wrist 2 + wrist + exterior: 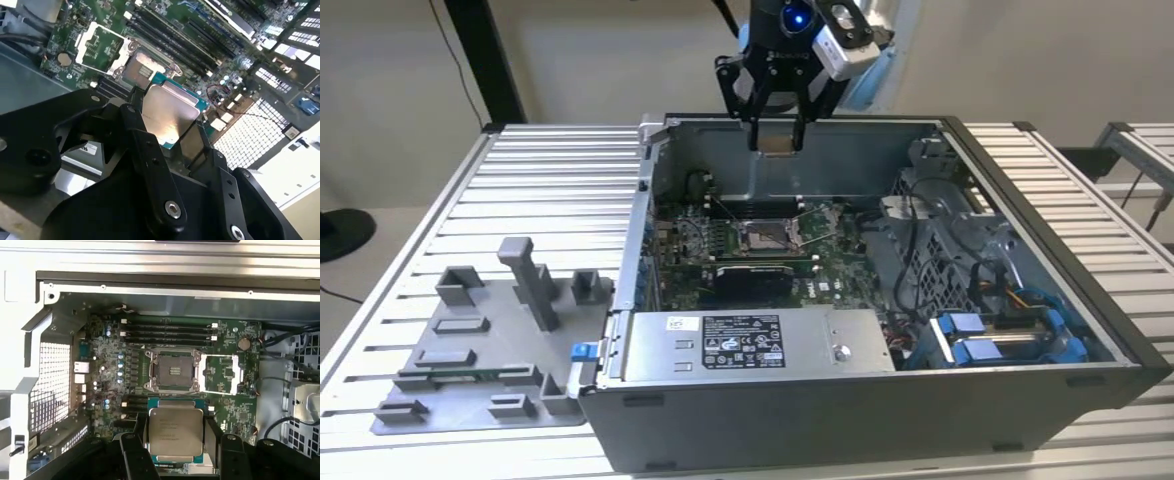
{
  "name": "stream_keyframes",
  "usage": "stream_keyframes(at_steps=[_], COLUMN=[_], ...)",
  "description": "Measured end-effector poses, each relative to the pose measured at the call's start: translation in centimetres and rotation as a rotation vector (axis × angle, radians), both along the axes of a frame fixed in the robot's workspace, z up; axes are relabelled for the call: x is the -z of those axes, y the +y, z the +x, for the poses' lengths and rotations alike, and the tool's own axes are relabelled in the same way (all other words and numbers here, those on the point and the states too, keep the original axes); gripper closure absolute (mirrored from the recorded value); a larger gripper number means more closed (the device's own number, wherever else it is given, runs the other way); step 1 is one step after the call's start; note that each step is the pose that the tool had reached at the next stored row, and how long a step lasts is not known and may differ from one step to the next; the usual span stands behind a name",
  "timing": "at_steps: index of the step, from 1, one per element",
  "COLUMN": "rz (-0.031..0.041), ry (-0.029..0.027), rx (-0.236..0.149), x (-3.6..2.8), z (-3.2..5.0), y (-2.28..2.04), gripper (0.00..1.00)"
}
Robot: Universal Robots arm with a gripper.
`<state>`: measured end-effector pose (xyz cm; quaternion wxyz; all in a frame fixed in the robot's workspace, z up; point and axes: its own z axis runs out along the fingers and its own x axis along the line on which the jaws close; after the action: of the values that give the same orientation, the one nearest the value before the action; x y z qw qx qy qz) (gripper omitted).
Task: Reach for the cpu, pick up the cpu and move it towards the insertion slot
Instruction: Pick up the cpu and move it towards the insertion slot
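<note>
My gripper (777, 138) hangs above the back wall of the open computer case, shut on the cpu (778, 143), which shows as a small tan square between the black fingers. In both wrist views the cpu (176, 431) (167, 112) presents its silver metal face, clamped at two opposite edges. The insertion slot (765, 237) is the silver-framed square socket with a dark centre in the middle of the green motherboard, below the gripper and nearer the camera in the exterior view. The socket (172, 371) (142, 70) lies uncovered, just beyond the held chip in both wrist views.
The socket's lid frame (222, 372) lies flipped open beside it. A power supply box (747, 345) fills the case front, with cables and blue drive bays (1001, 335) at the exterior view's right. A grey fixture plate (400, 415) with upright blocks sits on the slatted table, left of the case.
</note>
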<state>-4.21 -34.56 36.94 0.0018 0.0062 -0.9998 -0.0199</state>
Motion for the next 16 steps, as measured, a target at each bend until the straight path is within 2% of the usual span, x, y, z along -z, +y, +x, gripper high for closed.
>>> stream_keyframes(at_steps=[4,9,13,16], rz=[0.0,0.0001,0.0001,0.0001], ry=[0.0,-0.0001,-0.0001,0.0], rx=[0.0,0.0,0.0,0.0], x=[0.16,0.27,0.29,0.29], z=[0.03,0.04,0.04,0.04], y=[1.11,1.92,2.17,2.2], gripper=[1.0,1.0,1.0,1.0])
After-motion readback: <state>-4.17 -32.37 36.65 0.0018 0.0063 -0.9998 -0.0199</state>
